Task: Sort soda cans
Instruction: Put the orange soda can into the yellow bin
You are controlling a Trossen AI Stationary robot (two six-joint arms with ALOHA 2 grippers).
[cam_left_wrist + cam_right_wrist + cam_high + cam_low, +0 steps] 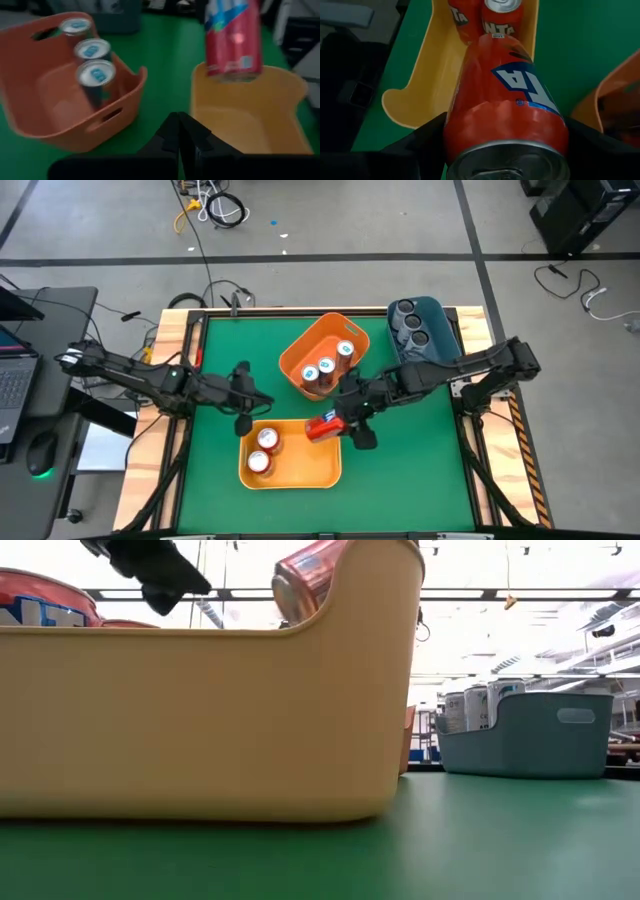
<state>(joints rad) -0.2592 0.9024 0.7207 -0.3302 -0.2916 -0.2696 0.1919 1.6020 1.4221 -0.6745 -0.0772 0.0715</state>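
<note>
The green table surface (420, 450) carries three plastic bins. The yellow rectangular plastic bin (310, 468) serves here as the landmark.

The orange plastic bin (300, 352) stands just behind the yellow bin, turned at an angle, and holds three white-and-light-blue soda cans (327, 367) standing upright in a row. The blue-grey plastic bin (440, 320) stands well behind and to the right of the yellow bin, at the table's far edge, and holds three silver-grey soda cans (408, 323), also upright.

The right arm reaches in from the table's right side. The right gripper (340, 425) is over the yellow bin's rear right corner, its jaws spread wide and clamped on the sides of a red-orange soda can (322, 427) (the can lies on its side, above the bin's rim).

The left gripper (243, 422) hangs just left of the yellow bin's rear left corner, its fingers pressed fully together and holding nothing.

Two more red-orange soda cans (264, 450) stand upright inside the yellow bin, in its left half, touching one another.
</note>
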